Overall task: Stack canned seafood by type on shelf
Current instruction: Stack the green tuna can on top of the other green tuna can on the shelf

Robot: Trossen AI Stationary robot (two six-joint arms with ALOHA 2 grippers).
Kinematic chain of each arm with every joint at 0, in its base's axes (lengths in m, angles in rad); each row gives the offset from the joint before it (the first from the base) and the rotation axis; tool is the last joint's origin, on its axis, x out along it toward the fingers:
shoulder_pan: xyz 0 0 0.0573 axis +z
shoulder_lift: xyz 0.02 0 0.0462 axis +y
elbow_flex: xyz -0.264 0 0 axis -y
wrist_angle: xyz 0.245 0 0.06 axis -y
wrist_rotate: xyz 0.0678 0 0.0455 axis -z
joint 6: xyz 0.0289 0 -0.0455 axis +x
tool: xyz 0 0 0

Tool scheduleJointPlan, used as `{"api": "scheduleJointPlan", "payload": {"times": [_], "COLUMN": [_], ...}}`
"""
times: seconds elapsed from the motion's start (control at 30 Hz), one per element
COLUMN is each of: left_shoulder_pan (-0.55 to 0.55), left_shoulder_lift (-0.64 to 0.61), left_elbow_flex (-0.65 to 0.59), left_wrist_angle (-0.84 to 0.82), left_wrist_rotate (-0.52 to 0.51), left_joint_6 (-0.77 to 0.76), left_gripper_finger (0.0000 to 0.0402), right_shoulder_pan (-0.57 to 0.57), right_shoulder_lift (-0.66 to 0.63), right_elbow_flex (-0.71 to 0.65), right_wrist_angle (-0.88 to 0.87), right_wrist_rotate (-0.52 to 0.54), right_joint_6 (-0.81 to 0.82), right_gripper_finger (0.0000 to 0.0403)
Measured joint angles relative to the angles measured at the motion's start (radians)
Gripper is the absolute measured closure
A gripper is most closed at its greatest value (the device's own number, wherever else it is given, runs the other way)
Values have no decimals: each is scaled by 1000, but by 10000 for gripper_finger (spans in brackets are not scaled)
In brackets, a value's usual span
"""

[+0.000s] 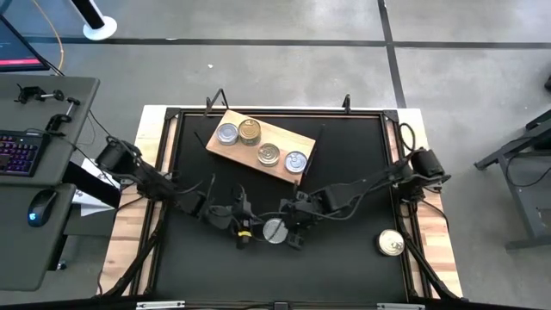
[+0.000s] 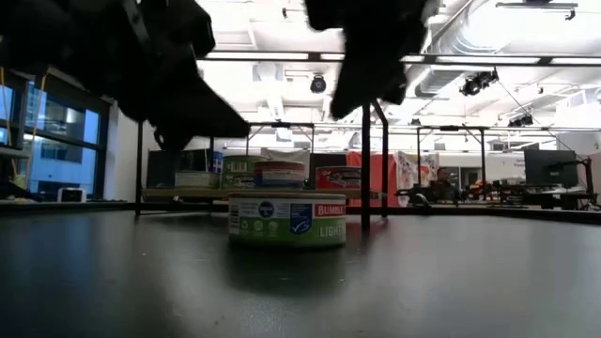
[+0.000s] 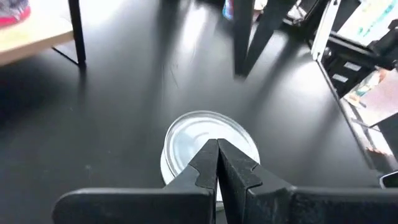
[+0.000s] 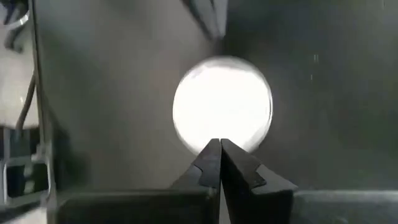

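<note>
A silver-topped can (image 1: 275, 231) with a green label (image 2: 287, 222) stands on its base on the black table, near the middle front. My left gripper (image 1: 250, 234) is shut just to its left, the fingertips (image 3: 217, 144) hovering over the can's top (image 3: 205, 134). My right gripper (image 1: 292, 230) is shut just to its right, tips (image 4: 219, 143) by the can's rim (image 4: 222, 102). The low view shows both hands above the can. The wooden shelf (image 1: 303, 139) lies at the far middle with several cans on it, silver-topped (image 1: 227, 133) and gold-topped (image 1: 250, 131).
One gold-topped can (image 1: 391, 243) stands alone near the table's right front corner. Black upright posts (image 1: 215, 99) rise at the far edge behind the shelf. A desk with a keyboard (image 1: 17, 153) and mouse lies beyond the table's left edge.
</note>
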Motion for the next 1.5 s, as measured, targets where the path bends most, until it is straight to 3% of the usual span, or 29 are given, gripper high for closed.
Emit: {"api": "scheduleJointPlan", "payload": {"times": [0.2,0.5,0.87,1.2,1.5], "left_shoulder_pan": [-11,-10,6,43,34], "left_shoulder_lift": [102,160,161,231,240], "left_elbow_flex": [1,2,2,4,4], "left_wrist_angle": [62,75,145,179,163], "left_wrist_rotate": [-1,-5,-2,131,135], "left_joint_6": [29,33,139,245,268], "left_gripper_finger": [401,402,401,402,402], "right_shoulder_pan": [57,62,3,4,6], "right_shoulder_lift": [-45,-32,69,68,-7], "right_elbow_flex": [-88,-275,-280,-280,-280], "right_wrist_angle": [-54,232,314,369,383], "right_wrist_rotate": [-2,-3,-36,-15,-75], "right_joint_6": [78,228,226,190,182], "right_gripper_finger": [403,403,403,403,403]}}
